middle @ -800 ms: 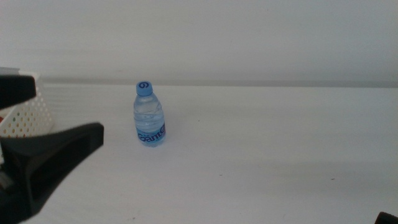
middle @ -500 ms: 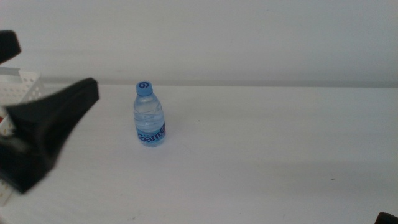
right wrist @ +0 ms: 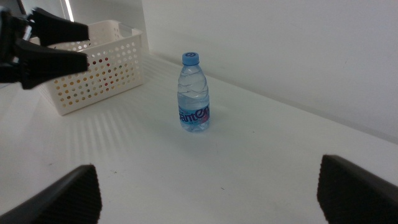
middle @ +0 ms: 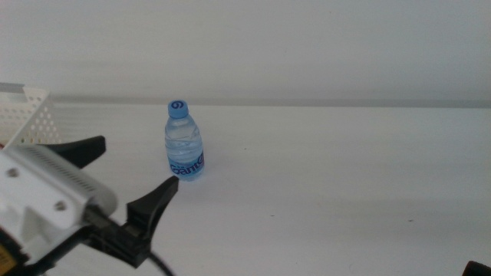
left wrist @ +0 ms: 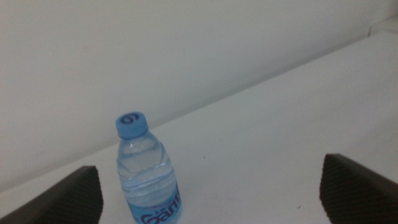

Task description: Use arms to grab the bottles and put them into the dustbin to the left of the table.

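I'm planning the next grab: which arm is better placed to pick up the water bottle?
Probably the left. Its hand is open, close to the water bottle and facing it, on the side where the basket stands. The right hand is open too, but farther back.

Bright, even light; faint shadows; near left gripper [middle: 130, 180] blurred.

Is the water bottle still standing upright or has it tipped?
Upright. The water bottle stands on its base on the table, blue cap on top, clear of the open left gripper beside it.
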Action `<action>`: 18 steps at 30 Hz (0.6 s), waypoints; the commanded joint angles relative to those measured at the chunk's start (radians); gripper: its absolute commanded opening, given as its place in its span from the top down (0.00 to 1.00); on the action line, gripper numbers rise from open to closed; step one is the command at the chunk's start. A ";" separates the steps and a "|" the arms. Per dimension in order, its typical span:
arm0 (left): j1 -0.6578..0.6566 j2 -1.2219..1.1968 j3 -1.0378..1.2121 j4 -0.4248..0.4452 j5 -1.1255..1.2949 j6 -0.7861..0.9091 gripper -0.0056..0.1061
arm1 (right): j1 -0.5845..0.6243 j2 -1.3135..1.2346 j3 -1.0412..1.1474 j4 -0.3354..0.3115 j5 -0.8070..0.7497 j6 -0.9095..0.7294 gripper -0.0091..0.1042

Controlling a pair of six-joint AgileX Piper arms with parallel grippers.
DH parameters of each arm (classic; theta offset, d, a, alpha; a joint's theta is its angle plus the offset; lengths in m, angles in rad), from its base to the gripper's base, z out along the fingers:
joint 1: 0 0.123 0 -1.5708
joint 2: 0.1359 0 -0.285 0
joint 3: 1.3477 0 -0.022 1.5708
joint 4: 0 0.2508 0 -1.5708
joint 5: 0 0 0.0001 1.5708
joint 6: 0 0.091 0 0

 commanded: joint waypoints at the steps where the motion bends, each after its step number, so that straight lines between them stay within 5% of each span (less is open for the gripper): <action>1: -0.006 0.059 0.005 -0.024 -0.066 -0.010 0.11 | -0.001 -0.004 0.005 -0.004 -0.009 -0.004 0.10; 8: -0.006 0.294 0.005 -0.157 -0.259 -0.010 0.11 | -0.001 -0.004 0.005 -0.004 -0.009 -0.004 0.10; 18: -0.006 0.573 0.003 -0.189 -0.518 -0.129 0.11 | -0.001 -0.004 0.005 -0.004 -0.009 -0.004 0.10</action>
